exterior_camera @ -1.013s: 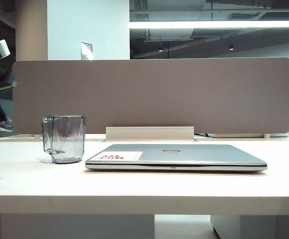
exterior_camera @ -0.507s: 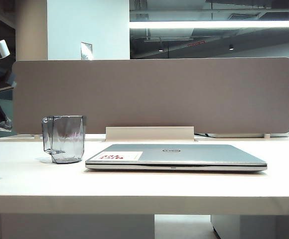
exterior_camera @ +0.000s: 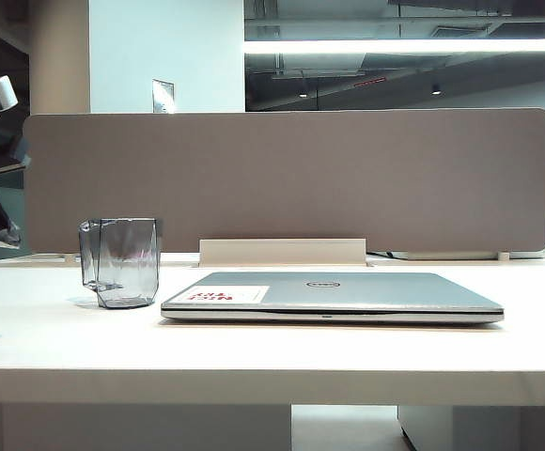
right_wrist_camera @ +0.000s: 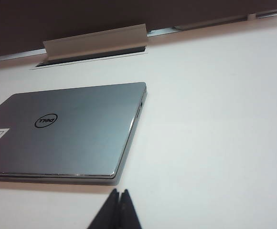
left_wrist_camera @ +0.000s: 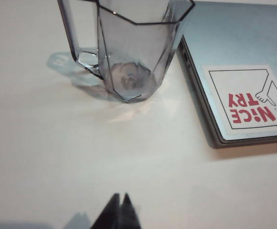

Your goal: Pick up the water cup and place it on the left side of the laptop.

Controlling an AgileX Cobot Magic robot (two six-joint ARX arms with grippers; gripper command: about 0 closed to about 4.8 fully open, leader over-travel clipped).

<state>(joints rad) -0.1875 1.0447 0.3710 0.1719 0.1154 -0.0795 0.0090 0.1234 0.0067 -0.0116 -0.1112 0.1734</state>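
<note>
Standing upright on the white table [exterior_camera: 56,348], the cup [exterior_camera: 122,262] sits at the left of the exterior frame, just beside the left edge of the closed laptop [exterior_camera: 348,293] with a narrow gap between them. Its handle points left, away from the laptop. The laptop lies flat in the middle of the frame, lid up, with a white-and-red sticker [exterior_camera: 227,294] near its left front corner and a round logo [exterior_camera: 321,284] at the centre of the lid. Behind both runs a grey divider panel [exterior_camera: 291,178] — at its foot, a pale cable-slot flap [exterior_camera: 282,252] stands just behind the laptop. Only the left arm shows in this view, at the far left edge.

From the left wrist, the cup [left_wrist_camera: 129,47] fills the upper middle of the frame and the laptop's [left_wrist_camera: 243,47] stickered corner the upper right. The left gripper [left_wrist_camera: 120,212] pokes in at the bottom edge, its two dark fingertips pressed together and holding nothing, well short of the cup.

From the right wrist, the laptop [right_wrist_camera: 67,138] lies at the left of the frame, logo up, with bare table [right_wrist_camera: 215,124] to its right. The right gripper [right_wrist_camera: 117,210] shows at the bottom edge — tips also pinched together, empty, just in front of the laptop's near corner.
</note>
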